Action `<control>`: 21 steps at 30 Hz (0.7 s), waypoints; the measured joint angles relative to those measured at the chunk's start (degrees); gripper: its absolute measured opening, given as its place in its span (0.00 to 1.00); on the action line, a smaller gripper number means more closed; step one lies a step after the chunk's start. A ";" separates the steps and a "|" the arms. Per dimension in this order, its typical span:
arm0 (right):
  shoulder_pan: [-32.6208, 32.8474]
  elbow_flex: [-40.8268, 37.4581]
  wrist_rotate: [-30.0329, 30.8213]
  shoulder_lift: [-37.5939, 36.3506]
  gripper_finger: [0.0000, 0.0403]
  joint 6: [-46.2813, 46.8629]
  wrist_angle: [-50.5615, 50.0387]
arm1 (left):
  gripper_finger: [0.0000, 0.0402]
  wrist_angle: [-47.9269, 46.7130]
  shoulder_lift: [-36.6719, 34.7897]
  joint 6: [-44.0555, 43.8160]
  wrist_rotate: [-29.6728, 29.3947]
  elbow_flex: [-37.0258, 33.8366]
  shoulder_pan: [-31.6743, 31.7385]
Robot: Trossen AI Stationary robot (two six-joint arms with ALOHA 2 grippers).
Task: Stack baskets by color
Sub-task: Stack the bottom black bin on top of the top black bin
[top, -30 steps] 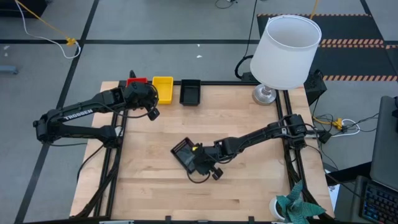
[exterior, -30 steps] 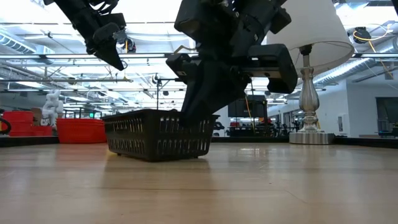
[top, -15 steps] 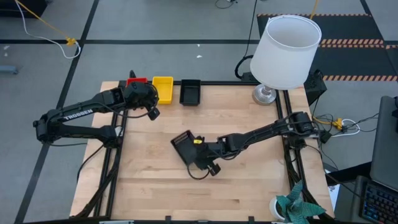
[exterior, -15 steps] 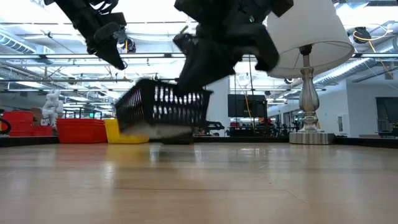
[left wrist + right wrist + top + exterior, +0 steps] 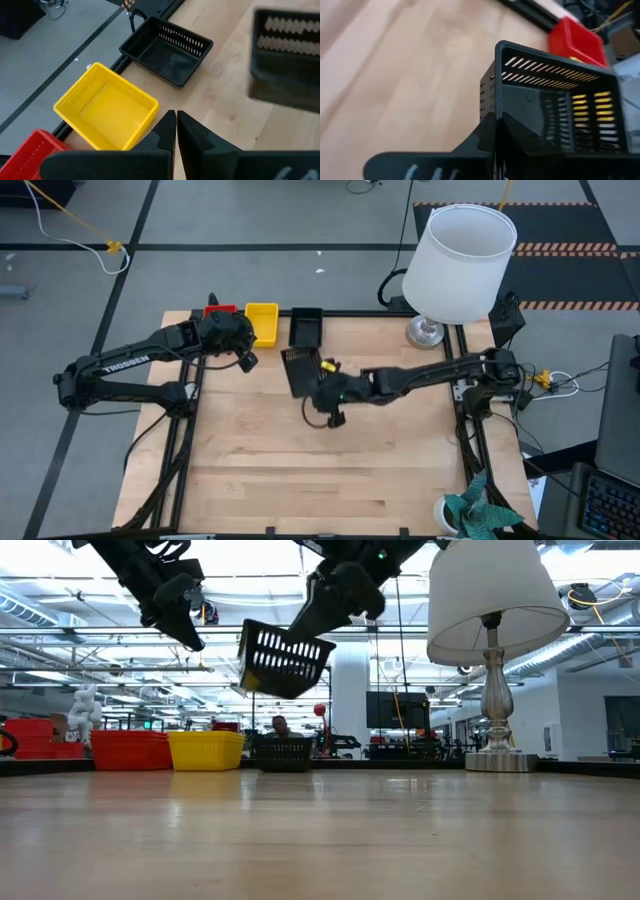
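Observation:
A red basket (image 5: 220, 310), a yellow basket (image 5: 262, 322) and a black basket (image 5: 306, 326) stand in a row on their bases at the table's far edge. The left wrist view shows the yellow one (image 5: 105, 112) and the black one (image 5: 167, 50) from close by. Another black basket (image 5: 299, 370) hangs in the air just in front of that row, and my right gripper (image 5: 320, 383) is shut on it. In the low view this basket (image 5: 283, 658) is tilted, well above the table. My left gripper (image 5: 175, 117) hovers shut above the yellow basket, holding nothing. My right gripper pinches one side wall of the black basket at its rim (image 5: 499, 116), one finger inside the basket and one outside. The fingers slant down from the table's right side. The basket hangs tilted below the fingers, lifted clear of the table.
A lamp with a large white shade (image 5: 462, 265) stands on its metal foot (image 5: 428, 332) at the far right corner. A green plant (image 5: 480, 515) sits at the near right corner. The table's middle and near half are bare wood (image 5: 300, 470).
My right gripper has risen and gone toward the table's far edge, turning as it went. The black basket, which stood on the table's middle, has been lifted clear, has tipped, and now hangs in front of the row of baskets.

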 joint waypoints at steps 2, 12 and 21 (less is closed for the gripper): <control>-1.64 0.02 -0.01 -0.57 0.02 -0.48 0.26 | 0.05 0.62 0.00 -0.26 0.00 0.00 -0.06; -9.04 0.04 -0.06 -0.52 0.02 -2.28 1.05 | 0.05 4.98 0.00 1.44 -0.15 0.00 -4.24; -11.50 0.02 -0.06 -0.12 0.02 -2.59 2.88 | 0.17 11.97 1.56 3.46 -0.20 0.00 -8.71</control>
